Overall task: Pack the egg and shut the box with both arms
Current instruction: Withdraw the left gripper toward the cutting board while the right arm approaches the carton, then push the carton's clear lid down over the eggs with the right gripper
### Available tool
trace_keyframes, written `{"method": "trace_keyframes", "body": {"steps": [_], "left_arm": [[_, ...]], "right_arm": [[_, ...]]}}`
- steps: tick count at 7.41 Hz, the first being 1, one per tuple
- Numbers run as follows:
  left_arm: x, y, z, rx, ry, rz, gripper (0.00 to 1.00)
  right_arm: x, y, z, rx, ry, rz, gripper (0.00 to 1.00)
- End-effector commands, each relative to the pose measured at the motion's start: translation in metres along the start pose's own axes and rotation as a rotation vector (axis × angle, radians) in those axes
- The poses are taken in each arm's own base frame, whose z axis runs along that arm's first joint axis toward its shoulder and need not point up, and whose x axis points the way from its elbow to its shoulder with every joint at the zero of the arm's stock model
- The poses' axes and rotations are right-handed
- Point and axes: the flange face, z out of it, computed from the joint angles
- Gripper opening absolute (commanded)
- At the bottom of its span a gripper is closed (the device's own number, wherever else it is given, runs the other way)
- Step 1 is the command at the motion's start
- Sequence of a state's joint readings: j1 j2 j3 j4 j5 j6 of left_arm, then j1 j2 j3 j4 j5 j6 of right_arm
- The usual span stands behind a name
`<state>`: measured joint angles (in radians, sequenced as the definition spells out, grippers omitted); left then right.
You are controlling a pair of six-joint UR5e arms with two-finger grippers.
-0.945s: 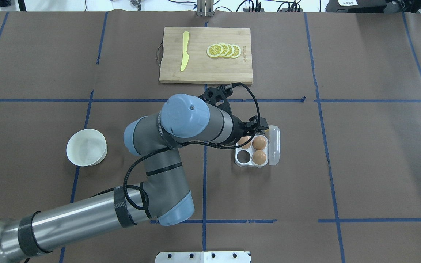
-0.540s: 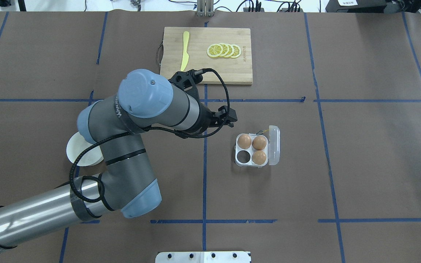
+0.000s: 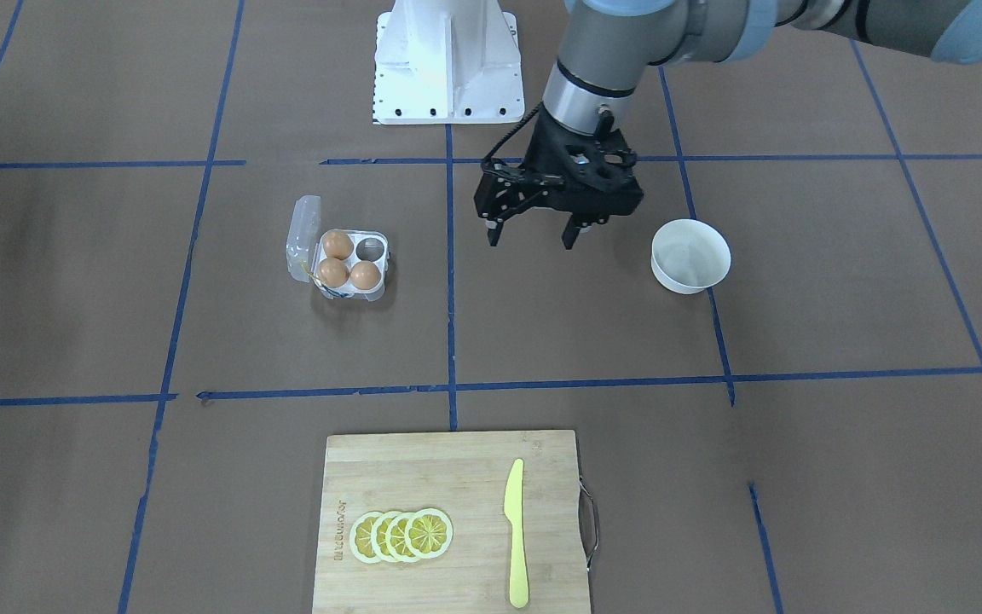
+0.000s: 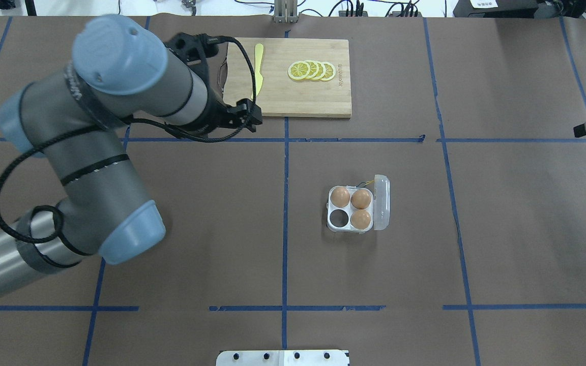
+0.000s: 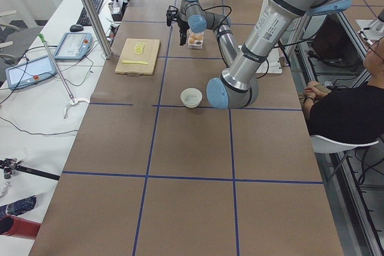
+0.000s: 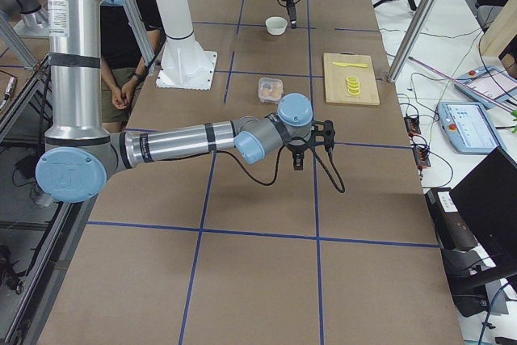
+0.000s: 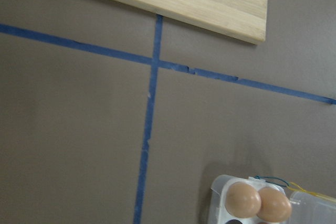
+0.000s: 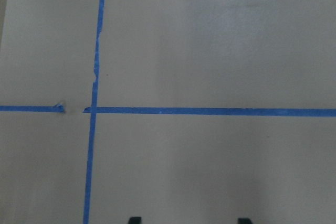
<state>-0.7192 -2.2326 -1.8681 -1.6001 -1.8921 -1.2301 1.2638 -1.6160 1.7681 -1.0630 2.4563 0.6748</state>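
The clear egg carton lies on the table with its lid open to the right. It holds three brown eggs; the egg in the far-left cell is the one my left gripper stood over before. The near-left cell is empty. The carton also shows in the front view and the left wrist view. My left gripper is open and empty, above the table between carton and bowl. My right gripper hangs over bare table far to the right, fingertips apart, empty.
A white bowl stands beside my left gripper; my left arm hides it in the overhead view. A wooden cutting board at the far side carries a yellow knife and lemon slices. The white pedestal is at the robot's base.
My left gripper has drawn back from the carton to the left, leaving the far-left egg in its cell. A black part of the right gripper now shows at the overhead view's right edge.
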Motion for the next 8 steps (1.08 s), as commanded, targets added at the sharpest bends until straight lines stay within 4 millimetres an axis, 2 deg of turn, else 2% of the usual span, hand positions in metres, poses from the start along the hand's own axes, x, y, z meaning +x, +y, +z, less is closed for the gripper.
{"method": "trace_keyframes", "body": {"steps": [1, 2, 3, 4, 5, 7, 8], "left_arm": [[-0.058, -0.044, -0.044, 0.092, -0.042, 0.084, 1.0], [-0.085, -0.051, -0.052, 0.109, -0.067, 0.114, 1.0], [-0.109, -0.059, -0.068, 0.133, -0.085, 0.168, 1.0], [-0.124, -0.075, -0.084, 0.165, -0.101, 0.19, 1.0], [-0.143, -0.08, -0.085, 0.166, -0.129, 0.214, 1.0], [-0.149, -0.084, -0.087, 0.168, -0.142, 0.262, 1.0], [-0.149, -0.084, -0.089, 0.171, -0.14, 0.263, 1.0]], "right_arm": [[-0.06, 0.035, 0.062, -0.048, -0.064, -0.036, 0.04], [-0.096, 0.052, 0.087, -0.041, -0.099, -0.013, 0.0], [-0.137, 0.071, 0.113, -0.03, -0.103, -0.005, 0.0], [-0.165, 0.074, 0.126, -0.037, -0.12, -0.031, 0.0], [-0.187, 0.075, 0.131, -0.046, -0.143, -0.056, 0.0], [-0.222, 0.073, 0.135, -0.054, -0.186, -0.069, 0.0], [-0.253, 0.081, 0.145, -0.076, -0.214, -0.038, 0.0]]}}
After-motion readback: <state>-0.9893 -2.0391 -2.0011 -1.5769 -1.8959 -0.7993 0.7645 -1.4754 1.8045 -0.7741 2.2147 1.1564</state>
